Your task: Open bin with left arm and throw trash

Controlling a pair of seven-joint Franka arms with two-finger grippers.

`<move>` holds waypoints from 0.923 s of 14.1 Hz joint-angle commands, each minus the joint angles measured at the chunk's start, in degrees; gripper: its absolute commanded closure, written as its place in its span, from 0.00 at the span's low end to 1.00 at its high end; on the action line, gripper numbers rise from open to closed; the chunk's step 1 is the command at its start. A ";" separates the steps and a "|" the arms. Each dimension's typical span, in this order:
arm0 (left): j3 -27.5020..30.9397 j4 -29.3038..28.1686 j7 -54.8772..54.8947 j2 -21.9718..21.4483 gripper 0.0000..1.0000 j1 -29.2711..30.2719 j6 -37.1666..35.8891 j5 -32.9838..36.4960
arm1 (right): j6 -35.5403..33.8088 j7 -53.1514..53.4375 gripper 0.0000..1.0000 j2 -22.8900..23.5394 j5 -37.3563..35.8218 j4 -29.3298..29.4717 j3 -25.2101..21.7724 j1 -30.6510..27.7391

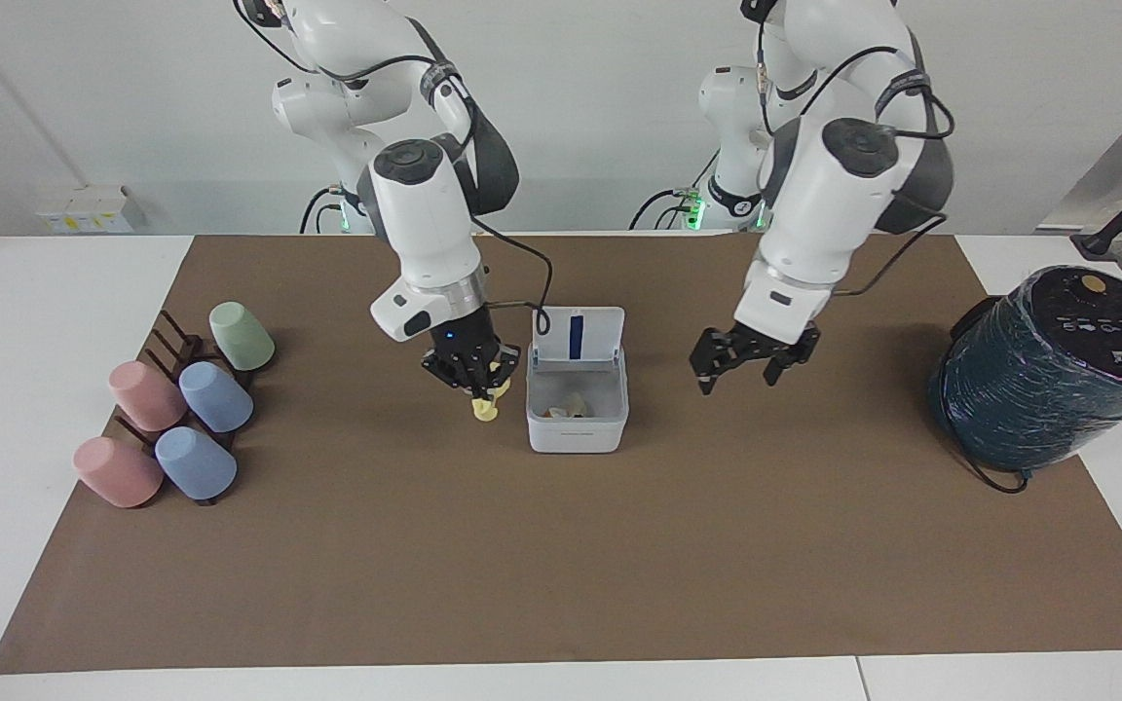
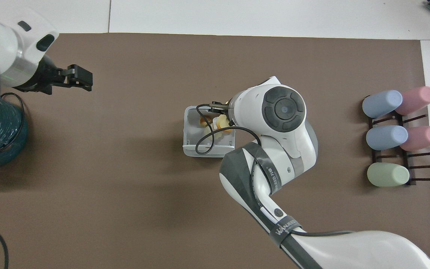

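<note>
Beside the open bin (image 1: 577,428), right gripper (image 1: 479,387) pinches the yellow slab (image 1: 485,410) — likely light, rigid; left gripper (image 1: 742,362) spread wide.

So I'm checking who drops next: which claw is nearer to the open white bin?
Right. The right claw, shut on the yellow piece, hangs just beside the bin. The left claw, open and empty, is over the mat toward the left arm's end, well clear of it.

"WANJEED" reads on the dark band (image 2: 287,226) around the right arm; nothing else legible.
</note>
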 commanded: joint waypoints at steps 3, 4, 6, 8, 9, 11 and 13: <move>-0.85 -1.03 4.29 -5.56 0.00 1.56 -8.93 5.49 | 0.53 4.30 1.00 3.03 -0.48 1.90 0.15 2.77; -0.94 -1.12 4.29 -5.83 0.00 1.56 -8.94 5.41 | 0.62 4.30 0.67 3.04 -0.57 1.81 0.15 2.86; -1.03 -1.90 4.37 -6.00 0.00 1.39 -7.97 5.32 | 0.27 4.30 0.00 3.04 -0.57 1.81 0.15 2.94; -1.11 -4.27 4.38 -6.88 0.00 1.21 -6.05 5.32 | -0.17 4.39 0.00 3.04 -0.57 1.81 0.15 2.95; -1.11 -6.02 4.29 -7.75 0.00 1.21 -3.25 5.23 | -0.26 4.30 0.00 2.95 -0.57 1.81 0.15 2.86; -1.11 -9.80 4.29 -9.16 0.00 1.30 1.33 5.06 | -0.79 4.13 0.00 2.51 -0.57 1.64 0.07 2.25; -1.11 -10.26 4.20 -9.34 0.00 1.47 1.61 4.36 | -1.93 3.78 0.00 1.55 -0.57 1.55 -0.20 1.89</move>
